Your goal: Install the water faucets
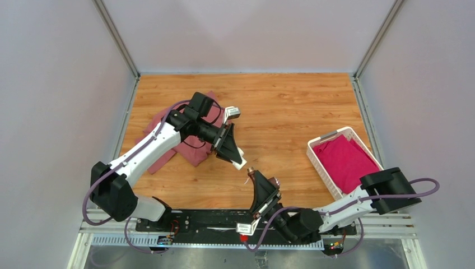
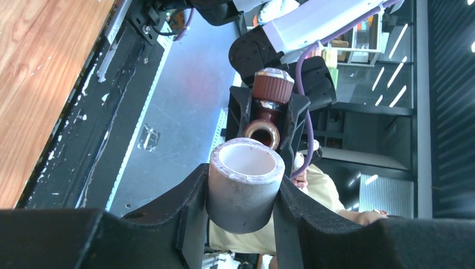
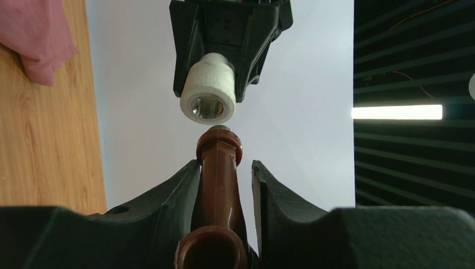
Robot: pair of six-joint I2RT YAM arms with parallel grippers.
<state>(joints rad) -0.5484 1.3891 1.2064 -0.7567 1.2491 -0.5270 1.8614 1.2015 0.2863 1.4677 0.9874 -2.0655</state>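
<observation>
Two small, rigid, probably light parts hung above the tabletop [image 1: 291,112], just apart: the left gripper [image 1: 239,161] clamped the white fitting [image 3: 208,89], the right gripper [image 1: 253,175] the brown tap [image 3: 219,168] by its smooth, likely slippery body.

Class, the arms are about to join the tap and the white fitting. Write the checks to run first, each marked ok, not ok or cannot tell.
1. The left gripper is shut on the white fitting: ok.
2. The right gripper is shut on the tap: ok.
3. A gap shows between tap and fitting: ok.
4. The tap's end is centred on the fitting's opening: cannot tell.
5. The cloth and basket lie away from the meeting point: ok.
</observation>
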